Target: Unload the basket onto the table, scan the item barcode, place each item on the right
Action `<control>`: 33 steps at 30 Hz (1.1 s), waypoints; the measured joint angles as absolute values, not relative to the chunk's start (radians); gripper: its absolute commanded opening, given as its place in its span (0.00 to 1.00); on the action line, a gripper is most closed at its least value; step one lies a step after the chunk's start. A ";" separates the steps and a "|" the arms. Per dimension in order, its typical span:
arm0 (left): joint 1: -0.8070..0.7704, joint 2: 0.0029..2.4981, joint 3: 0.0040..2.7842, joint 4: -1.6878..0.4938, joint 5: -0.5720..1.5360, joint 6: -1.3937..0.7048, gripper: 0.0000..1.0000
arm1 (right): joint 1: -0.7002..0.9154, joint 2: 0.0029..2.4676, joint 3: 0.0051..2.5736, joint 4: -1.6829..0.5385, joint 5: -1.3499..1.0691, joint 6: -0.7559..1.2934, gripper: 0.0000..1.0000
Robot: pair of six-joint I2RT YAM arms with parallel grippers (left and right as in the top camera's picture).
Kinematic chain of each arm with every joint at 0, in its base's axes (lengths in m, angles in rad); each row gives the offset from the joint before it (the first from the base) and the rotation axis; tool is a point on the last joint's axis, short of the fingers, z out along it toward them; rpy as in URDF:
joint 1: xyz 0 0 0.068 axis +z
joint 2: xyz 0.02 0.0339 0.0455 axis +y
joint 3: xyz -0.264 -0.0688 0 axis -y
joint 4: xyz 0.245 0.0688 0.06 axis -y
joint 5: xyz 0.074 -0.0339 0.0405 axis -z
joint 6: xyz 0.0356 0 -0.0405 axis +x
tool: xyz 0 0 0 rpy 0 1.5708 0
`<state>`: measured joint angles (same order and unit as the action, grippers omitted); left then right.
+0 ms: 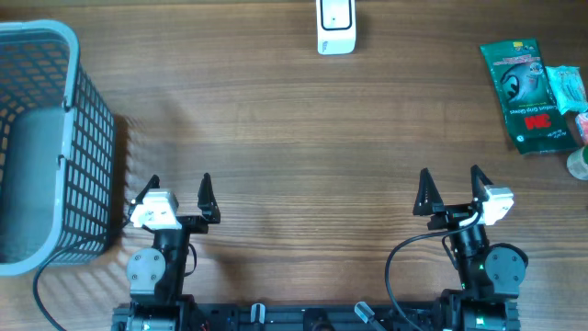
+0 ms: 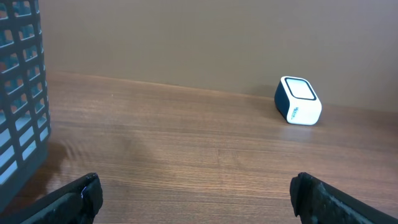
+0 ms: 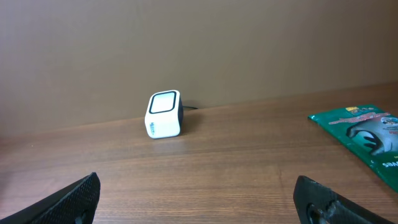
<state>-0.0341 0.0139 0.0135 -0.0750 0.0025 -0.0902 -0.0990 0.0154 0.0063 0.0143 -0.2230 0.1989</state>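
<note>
A green flat packet (image 1: 525, 92) lies at the table's far right, its corner showing in the right wrist view (image 3: 367, 134). The white barcode scanner (image 1: 335, 26) stands at the back centre, also in the left wrist view (image 2: 298, 101) and the right wrist view (image 3: 164, 114). My left gripper (image 1: 179, 188) (image 2: 198, 198) is open near the front edge, left of centre, nothing between its fingers. My right gripper (image 1: 450, 186) (image 3: 198, 198) is open at the front right, empty, well short of the packet.
A grey wire basket (image 1: 46, 147) stands at the left edge, its wall close to the left gripper (image 2: 18, 93). More small packaged items (image 1: 570, 92) lie beside the green packet at the right edge.
</note>
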 measured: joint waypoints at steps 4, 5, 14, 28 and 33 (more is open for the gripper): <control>-0.034 0.014 0.014 -0.075 0.003 -0.090 1.00 | -0.099 0.017 0.006 0.014 -0.223 0.199 1.00; -0.034 0.014 0.014 -0.075 0.003 -0.090 1.00 | -0.099 0.021 0.006 0.014 -0.223 0.199 1.00; -0.034 0.014 0.014 -0.075 0.003 -0.090 1.00 | -0.041 0.042 0.006 0.014 -0.223 0.094 1.00; -0.034 0.014 0.014 -0.075 0.003 -0.090 1.00 | -0.033 0.042 0.006 0.014 -0.223 0.134 1.00; -0.034 0.014 0.014 -0.075 0.003 -0.090 1.00 | -0.033 0.042 0.006 0.014 -0.223 0.138 1.00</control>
